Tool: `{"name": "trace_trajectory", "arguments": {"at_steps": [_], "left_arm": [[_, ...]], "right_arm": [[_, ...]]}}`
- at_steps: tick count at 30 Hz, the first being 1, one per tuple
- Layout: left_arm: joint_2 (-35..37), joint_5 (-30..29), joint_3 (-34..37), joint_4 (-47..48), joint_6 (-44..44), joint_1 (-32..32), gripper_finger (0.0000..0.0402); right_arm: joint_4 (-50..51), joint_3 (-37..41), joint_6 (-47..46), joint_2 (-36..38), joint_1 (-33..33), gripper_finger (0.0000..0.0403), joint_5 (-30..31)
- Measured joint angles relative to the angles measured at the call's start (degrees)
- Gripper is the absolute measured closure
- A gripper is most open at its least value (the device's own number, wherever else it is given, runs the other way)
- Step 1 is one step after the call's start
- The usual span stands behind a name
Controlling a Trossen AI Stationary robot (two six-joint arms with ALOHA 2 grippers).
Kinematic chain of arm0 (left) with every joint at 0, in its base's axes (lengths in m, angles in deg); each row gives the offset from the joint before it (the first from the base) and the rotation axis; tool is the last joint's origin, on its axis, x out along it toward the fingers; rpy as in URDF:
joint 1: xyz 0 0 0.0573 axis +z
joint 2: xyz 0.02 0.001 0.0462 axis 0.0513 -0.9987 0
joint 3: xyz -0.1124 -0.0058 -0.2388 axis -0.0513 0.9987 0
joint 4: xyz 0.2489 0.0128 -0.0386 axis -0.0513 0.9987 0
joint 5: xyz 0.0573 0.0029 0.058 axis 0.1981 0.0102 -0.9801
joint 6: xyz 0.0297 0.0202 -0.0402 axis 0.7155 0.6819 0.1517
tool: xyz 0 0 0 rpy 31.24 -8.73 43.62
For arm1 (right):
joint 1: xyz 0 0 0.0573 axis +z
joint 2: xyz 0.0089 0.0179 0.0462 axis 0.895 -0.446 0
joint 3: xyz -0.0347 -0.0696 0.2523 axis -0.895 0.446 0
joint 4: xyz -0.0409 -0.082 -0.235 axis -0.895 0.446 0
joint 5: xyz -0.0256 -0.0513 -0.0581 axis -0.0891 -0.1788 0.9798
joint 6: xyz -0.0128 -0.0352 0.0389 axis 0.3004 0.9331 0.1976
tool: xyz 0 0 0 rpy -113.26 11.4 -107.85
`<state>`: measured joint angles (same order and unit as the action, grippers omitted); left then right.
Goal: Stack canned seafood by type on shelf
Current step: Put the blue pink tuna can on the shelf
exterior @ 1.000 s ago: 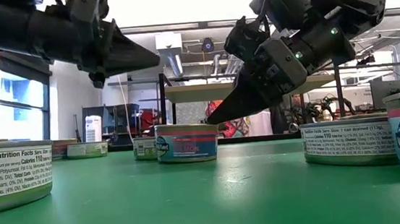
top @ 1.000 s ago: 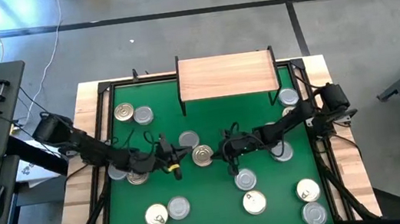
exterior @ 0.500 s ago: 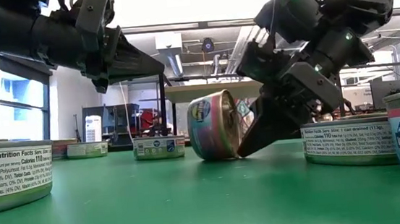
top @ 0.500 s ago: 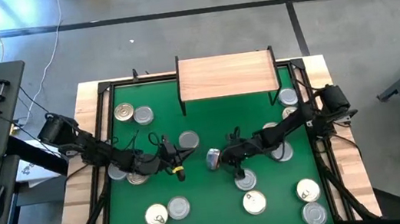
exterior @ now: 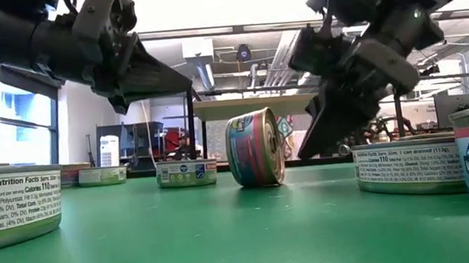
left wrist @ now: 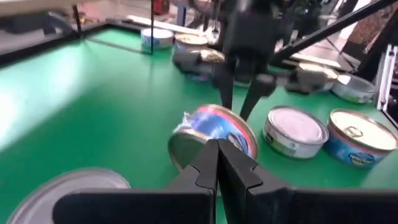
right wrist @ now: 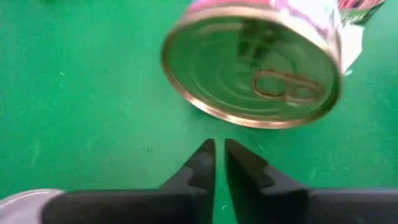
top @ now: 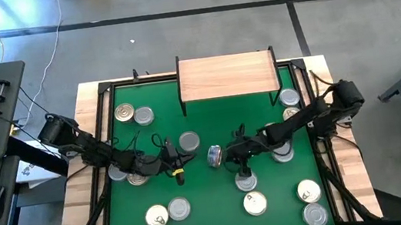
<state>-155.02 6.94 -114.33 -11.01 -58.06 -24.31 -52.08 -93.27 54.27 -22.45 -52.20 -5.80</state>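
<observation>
A canned seafood tin with a golden pull-tab lid (right wrist: pixel 252 68) stands on its rim on the green mat (top: pixel 211 196), mid-table (top: pixel 215 156) (exterior: pixel 255 147). My right gripper (right wrist: pixel 219 151) (exterior: pixel 306 149) slants down just to the tin's right. It faces the lid, its fingertips a narrow gap apart and clear of the tin. My left gripper (left wrist: pixel 217 155) (top: pixel 180 167) is shut and hovers above the mat left of the tin, touching nothing. The light-wood shelf (top: pixel 227 75) on black legs stands at the far edge with nothing on it.
Several other tins lie flat on the mat: two at the far left (top: pixel 133 115), one near the left gripper (top: pixel 189 140), some under the right arm (top: pixel 247 180), others along the near edge (top: pixel 157 215) (top: pixel 308 190). A black frame (top: pixel 103 141) borders the mat.
My right gripper has dipped to the golden-lidded tin, which lay flat, and tipped it up. It has then drawn back up and toward the table's right edge, clear of the tin. The tin now stands on its rim, a little farther right. My left gripper has stayed put.
</observation>
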Motion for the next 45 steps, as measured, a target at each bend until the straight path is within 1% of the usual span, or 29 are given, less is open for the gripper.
{"name": "trace_trajectory", "arguments": {"at_steps": [2, 6, 8, 10, 15, 22, 25, 30, 33, 36, 40, 43, 45], "left_arm": [[0.00, 0.14, 0.00, 1.86, -1.75, 0.40, 0.0401], [-1.30, 2.33, 0.00, 3.54, -4.55, 1.47, 0.0401], [-2.88, 3.50, 0.00, 2.81, -4.99, 1.99, 0.0401], [-4.69, 4.13, 0.00, 1.65, -5.77, 2.59, 0.0401], [-9.65, 4.27, -2.08, 0.70, -6.46, 3.78, 0.0401], [-16.95, 4.39, -8.84, 0.57, -3.36, 5.20, 0.0401], [-18.76, 4.74, -11.36, 0.61, -2.44, 5.29, 0.0401], [-19.19, 7.92, -13.54, 0.53, -1.48, 5.26, 0.0401], [-19.19, 9.43, -14.49, 0.60, -1.45, 5.11, 0.0401], [-19.19, 10.30, -14.84, 0.54, -1.08, 5.11, 0.0401], [-19.19, 10.39, -14.85, 0.64, -0.88, 5.11, 0.0401], [-19.19, 10.39, -14.84, 1.01, -0.84, 5.11, 0.0401], [-19.19, 10.39, -14.84, 1.24, -0.82, 5.11, 0.0401]], "right_arm": [[1.02, -0.03, -1.18, 1.32, 0.00, 0.0328, 0.79], [2.16, -0.07, -2.29, 1.97, -0.09, 0.0268, 7.36], [1.04, -0.06, -1.16, 1.65, -0.56, 0.0248, 9.79], [-0.03, -0.07, -0.80, 1.55, -1.32, 0.0237, 11.73], [-6.31, -0.07, 0.76, 1.55, -3.99, 0.0232, 12.38], [-12.02, -0.11, 4.96, 1.55, -6.76, 0.0231, 12.23], [-9.58, -0.07, 6.27, 2.68, -6.84, 0.0231, 12.44], [-1.87, -0.11, 2.77, 9.24, -5.96, 0.0231, 16.62], [4.14, -0.11, -1.70, 13.05, -4.74, 0.0231, 16.44], [9.26, -0.13, -5.98, 14.49, -3.31, 0.0220, 13.63], [10.49, -0.13, -9.55, 12.83, -0.03, 0.0177, 9.05], [10.37, -0.09, -9.90, 10.26, 2.76, 0.0135, 8.64], [8.87, -0.09, -11.40, 8.96, 4.09, 0.0117, 9.06]]}}
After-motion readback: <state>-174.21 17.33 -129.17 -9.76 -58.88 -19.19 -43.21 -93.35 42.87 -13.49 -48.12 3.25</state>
